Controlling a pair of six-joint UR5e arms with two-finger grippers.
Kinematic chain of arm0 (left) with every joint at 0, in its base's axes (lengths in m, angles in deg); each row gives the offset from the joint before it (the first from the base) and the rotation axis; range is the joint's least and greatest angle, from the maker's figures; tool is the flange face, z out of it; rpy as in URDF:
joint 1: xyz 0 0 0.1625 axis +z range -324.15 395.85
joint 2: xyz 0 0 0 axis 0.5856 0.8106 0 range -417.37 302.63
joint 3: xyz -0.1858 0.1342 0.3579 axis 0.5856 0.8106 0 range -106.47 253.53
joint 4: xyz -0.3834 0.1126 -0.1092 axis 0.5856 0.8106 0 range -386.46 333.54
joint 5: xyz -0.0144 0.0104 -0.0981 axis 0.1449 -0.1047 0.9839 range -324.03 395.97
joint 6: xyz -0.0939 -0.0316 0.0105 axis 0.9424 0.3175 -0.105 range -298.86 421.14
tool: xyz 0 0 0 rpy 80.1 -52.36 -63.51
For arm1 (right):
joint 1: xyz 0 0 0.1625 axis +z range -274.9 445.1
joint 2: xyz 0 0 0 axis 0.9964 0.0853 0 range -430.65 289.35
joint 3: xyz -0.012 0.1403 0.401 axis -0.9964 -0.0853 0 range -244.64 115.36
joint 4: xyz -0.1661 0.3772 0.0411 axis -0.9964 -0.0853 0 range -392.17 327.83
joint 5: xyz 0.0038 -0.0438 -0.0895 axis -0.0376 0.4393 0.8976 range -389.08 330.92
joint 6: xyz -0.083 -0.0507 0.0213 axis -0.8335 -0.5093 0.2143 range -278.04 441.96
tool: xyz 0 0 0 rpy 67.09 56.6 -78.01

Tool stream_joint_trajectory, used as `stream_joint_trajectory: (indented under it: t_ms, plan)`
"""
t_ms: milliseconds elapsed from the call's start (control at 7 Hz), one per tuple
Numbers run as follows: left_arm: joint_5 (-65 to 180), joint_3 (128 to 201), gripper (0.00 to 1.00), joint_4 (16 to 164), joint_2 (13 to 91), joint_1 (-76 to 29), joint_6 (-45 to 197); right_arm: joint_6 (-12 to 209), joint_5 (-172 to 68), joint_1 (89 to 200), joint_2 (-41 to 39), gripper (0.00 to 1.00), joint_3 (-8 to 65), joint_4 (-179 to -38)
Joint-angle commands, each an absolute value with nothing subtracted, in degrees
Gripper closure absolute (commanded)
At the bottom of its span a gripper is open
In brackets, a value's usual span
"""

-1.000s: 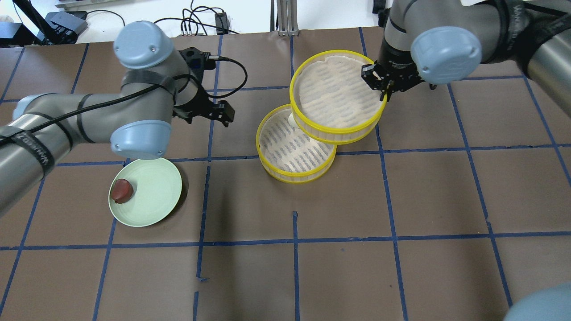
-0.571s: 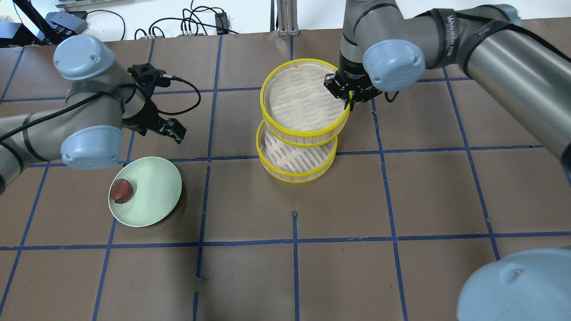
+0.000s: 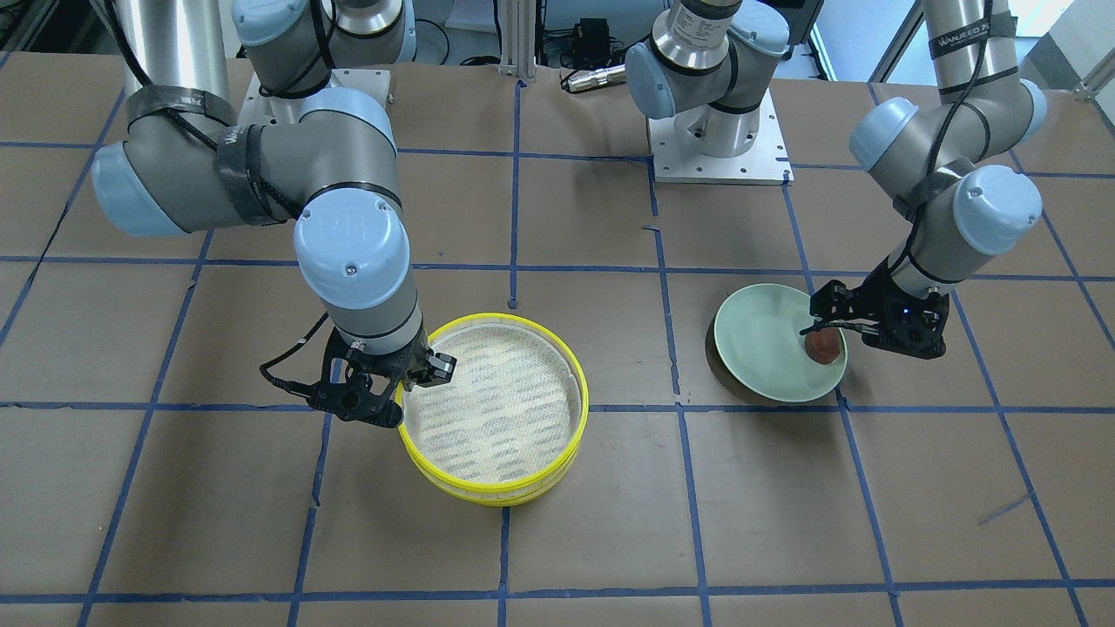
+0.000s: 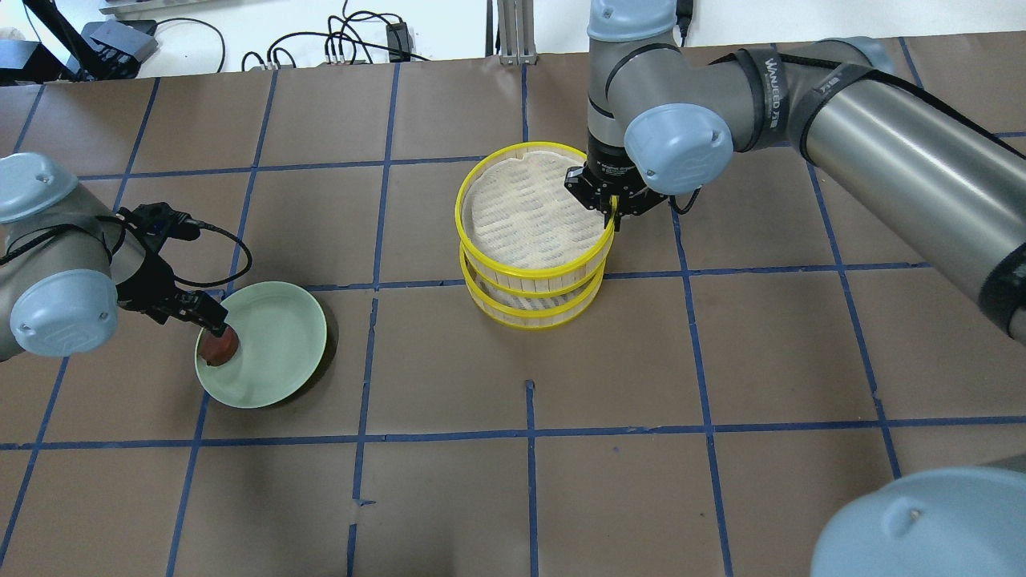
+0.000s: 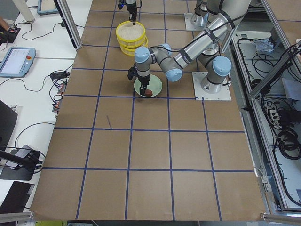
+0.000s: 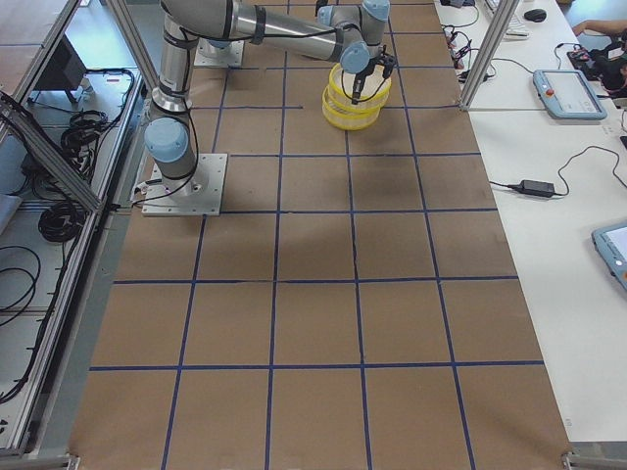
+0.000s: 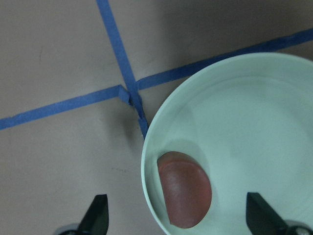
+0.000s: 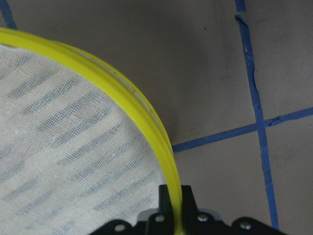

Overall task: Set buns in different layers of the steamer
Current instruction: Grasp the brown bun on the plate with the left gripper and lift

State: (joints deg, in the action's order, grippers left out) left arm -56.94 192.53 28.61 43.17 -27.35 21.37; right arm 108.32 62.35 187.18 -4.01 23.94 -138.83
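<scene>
Nearest you, the left gripper (image 7: 178, 220) has swung in from mid-counter within the last second and now hangs over the plate (image 7: 254, 112). Its jaws stand wide open, one tip on either side of the brown bun (image 7: 185, 188), and hold nothing. The bun lies at the plate's edge on the arm's side and looks untouched.

Further out, the right gripper (image 8: 175, 196) has carried the top tray (image 4: 459, 212) back. A second ago it was held off to one side; now it hangs squarely over the lower tray (image 4: 521, 311). The jaws are closed on the yellow rim, which passes between them in the wrist view. The tray is not yet seated.

The white bun showed in the lower tray a second ago and is now covered (no current view shows it). So, as I judge it, one layer is filled but the stack is not yet rebuilt. What is left is for you to lower the top tray, release the rim, grip the brown bun and set it in the empty top tray. The counter (image 4: 513, 481) between plate and steamer is the path to cross.

For writing, the black strap (image 4: 773, 76) on the right arm reads "WANJEED", as near as I can make out. I see no label on trays, plate or bun.
</scene>
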Motion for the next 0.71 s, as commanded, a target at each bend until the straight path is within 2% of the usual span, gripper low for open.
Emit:
stream_joint_trajectory:
  t_ms: [0, 143, 286, 571]
  plan:
    - [-56.3, 192.7, 0.0, 31.0, 45.5, -27.1, 27.0, 108.6, 62.3, 187.7, -3.9, 0.93, 25.4, -139.4]
    - [-56.2, 192.8, 0.0, 31.2, 45.6, -27.1, 27.1, 108.5, 62.2, 187.7, -3.9, 0.93, 25.5, -139.6]
    - [-56.1, 192.8, 0.1, 31.2, 45.8, -27.1, 27.2, 108.5, 62.1, 187.7, -3.9, 0.93, 25.3, -139.7]
    - [-56.7, 192.8, 0.63, 31.2, 45.8, -29.4, 31.7, 107.9, 62.1, 187.7, -3.9, 0.93, 25.4, -140.0]
